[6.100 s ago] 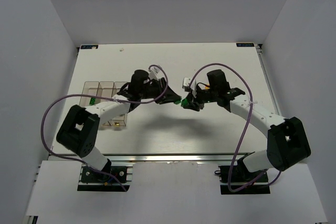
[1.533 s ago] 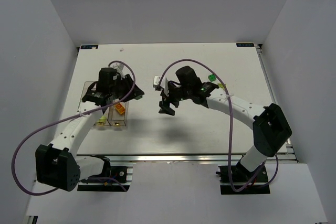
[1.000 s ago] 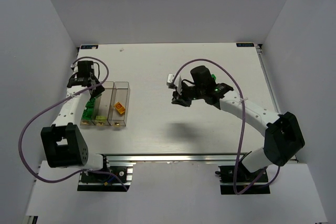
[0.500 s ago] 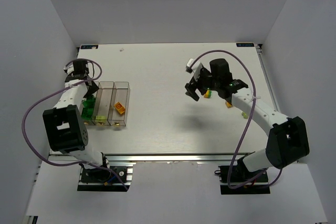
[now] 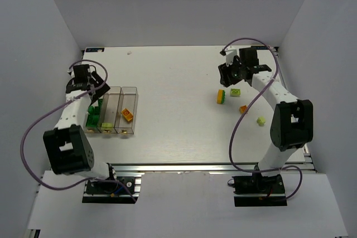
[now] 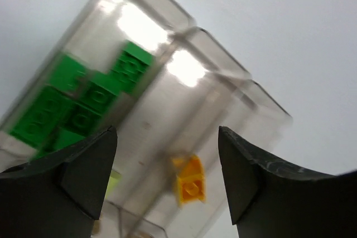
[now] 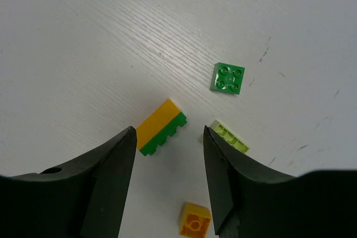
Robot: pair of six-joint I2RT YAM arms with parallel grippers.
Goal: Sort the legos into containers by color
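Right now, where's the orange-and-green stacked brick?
The stacked brick lies on the table, right half of the top view, just up-left of the small orange brick.

Parted jaws frame the clear containers (image 6: 218,72), green legos (image 6: 72,107) in one, an orange brick (image 6: 189,178) in another.

A white table (image 5: 178,137) with a faint wood grain fills the scene. Plain pale grey panels close it in: a back wall (image 5: 178,4) behind the table, and a left wall (image 5: 33,82) and a right wall (image 5: 329,82) at its sides. An aluminium rail (image 5: 184,167) runs along the table's near edge. Light on the table is even, with soft shadows.
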